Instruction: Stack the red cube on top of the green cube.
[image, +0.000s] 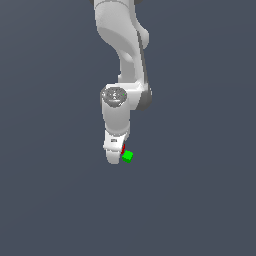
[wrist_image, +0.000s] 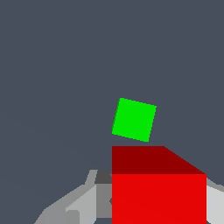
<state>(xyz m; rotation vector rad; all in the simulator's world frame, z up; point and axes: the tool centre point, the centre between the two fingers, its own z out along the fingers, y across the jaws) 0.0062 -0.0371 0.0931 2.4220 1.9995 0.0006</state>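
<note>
As the exterior view shows no tabletop edge or corner to place things by, I note only that my gripper (image: 113, 156) hangs from a near-vertical arm with the red cube (image: 123, 149) a sliver at its side and the green cube (image: 127, 156) just beside it. In the wrist view, my fingers (wrist_image: 74, 203) flank the red cube (wrist_image: 158, 197), apparently clenched on it, while the green cube (wrist_image: 134, 119) lies apart and rotated; I judge that releasing at this offset would tip the red cube off.
</note>
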